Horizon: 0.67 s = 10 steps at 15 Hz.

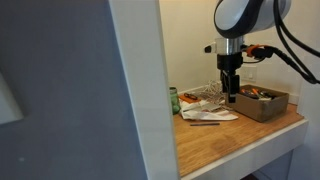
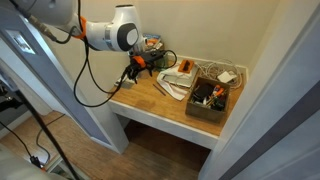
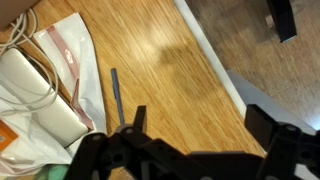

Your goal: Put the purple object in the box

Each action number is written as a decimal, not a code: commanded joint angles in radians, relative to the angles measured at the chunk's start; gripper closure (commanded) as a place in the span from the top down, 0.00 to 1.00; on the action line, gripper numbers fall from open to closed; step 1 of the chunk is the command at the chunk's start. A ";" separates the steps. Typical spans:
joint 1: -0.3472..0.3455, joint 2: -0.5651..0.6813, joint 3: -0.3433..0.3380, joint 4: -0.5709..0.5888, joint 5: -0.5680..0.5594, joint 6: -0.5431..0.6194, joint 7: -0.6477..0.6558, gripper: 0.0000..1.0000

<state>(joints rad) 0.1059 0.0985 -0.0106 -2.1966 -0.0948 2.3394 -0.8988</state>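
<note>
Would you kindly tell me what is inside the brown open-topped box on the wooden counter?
The brown open-topped box holds a jumble of small items, some orange; whatever lies beneath them is covered.

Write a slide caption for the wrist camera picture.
Open gripper above a wooden tabletop, a thin dark stick and white papers to one side.

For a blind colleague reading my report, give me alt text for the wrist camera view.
The open tool hangs empty over a wooden tabletop. A thin dark stick lies beside white wrapping at left.
</note>
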 commanded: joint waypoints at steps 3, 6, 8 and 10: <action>-0.048 0.046 0.032 0.026 -0.006 0.000 -0.022 1.00; -0.048 0.048 0.034 0.033 -0.006 0.000 -0.023 1.00; -0.048 0.048 0.036 0.033 -0.006 0.000 -0.023 1.00; -0.055 0.108 0.045 0.073 0.021 -0.021 -0.070 1.00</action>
<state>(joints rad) 0.0825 0.1485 0.0003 -2.1656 -0.0948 2.3421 -0.9266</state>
